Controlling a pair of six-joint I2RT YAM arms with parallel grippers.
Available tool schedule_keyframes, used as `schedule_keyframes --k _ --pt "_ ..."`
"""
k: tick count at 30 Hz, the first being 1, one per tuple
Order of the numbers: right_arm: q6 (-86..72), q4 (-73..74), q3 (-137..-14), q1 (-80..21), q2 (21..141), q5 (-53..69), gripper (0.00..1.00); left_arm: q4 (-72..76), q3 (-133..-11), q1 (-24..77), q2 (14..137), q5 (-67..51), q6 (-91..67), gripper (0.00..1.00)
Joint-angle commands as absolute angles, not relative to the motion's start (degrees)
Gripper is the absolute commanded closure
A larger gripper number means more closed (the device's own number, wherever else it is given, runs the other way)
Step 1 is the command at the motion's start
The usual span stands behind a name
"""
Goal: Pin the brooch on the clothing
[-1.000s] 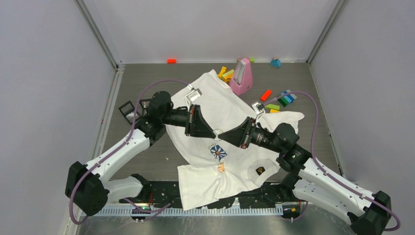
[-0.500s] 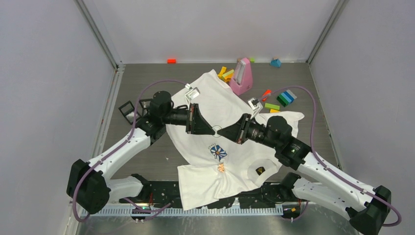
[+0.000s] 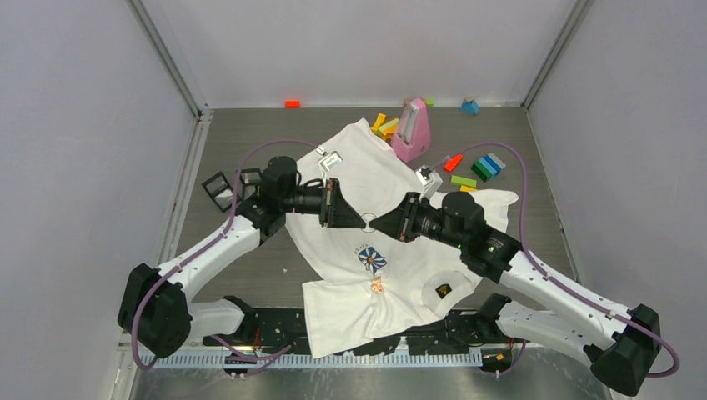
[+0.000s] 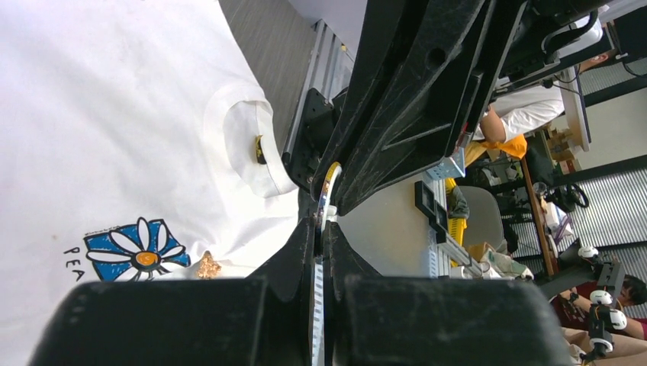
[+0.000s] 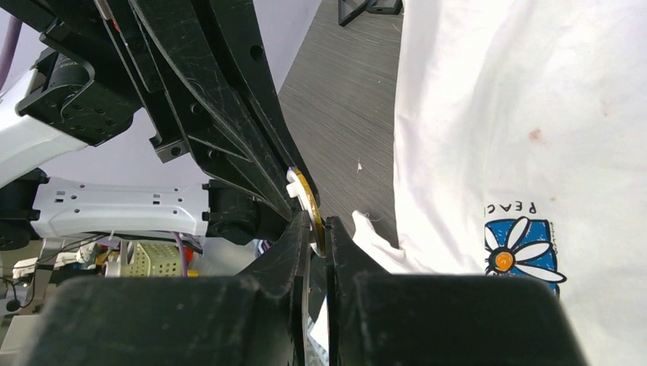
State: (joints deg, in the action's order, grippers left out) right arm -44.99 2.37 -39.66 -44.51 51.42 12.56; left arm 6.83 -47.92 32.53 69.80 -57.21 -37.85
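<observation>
The small round brooch [image 3: 368,223], white with a thin gold rim, is held in the air above the middle of the white short-sleeved T-shirt [image 3: 367,167]. It sits between the tips of the two arms, which meet nose to nose. The left gripper [image 3: 360,222] has its fingers pressed together on one edge of the disc. The right gripper [image 3: 375,225] has its fingers closed on the opposite edge. Both wrist views show the disc edge-on in this double pinch.

The T-shirt lies spread and wrinkled on the grey wood-grain table [image 3: 242,142], with its collar toward the arm bases. Its print is a blue-and-white daisy [image 3: 372,259] with small dark letters; "PEAC" can be read. A black neck label [image 3: 443,290] carries a yellow mark that is too small to read. A small copper-coloured ornament [image 3: 377,286] lies on the cloth just below the daisy.

Compared with one second ago, the brooch and the shirt stay in the same place. The right arm's wrist and elbow have shifted to the left and toward the back. The red block [image 3: 453,161] behind it is now more exposed.
</observation>
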Motion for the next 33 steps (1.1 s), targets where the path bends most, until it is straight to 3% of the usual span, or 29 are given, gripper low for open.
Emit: schedule_keyframes --k 1,20,33 --pt "-41.73 6.01 -39.45 -44.16 55.66 4.79 0.95 12.38 -49.92 35.96 68.67 -66.04 -39.87 1.00" --pt "-41.27 2.69 -37.71 -44.25 44.95 9.97 0.70 -1.16 -52.99 33.32 72.45 -60.95 -33.88 1.00" --pt "-42.19 2.55 -36.17 -44.21 41.67 6.28 0.40 -2.33 -52.99 33.29 71.32 -60.23 -32.50 1.00"
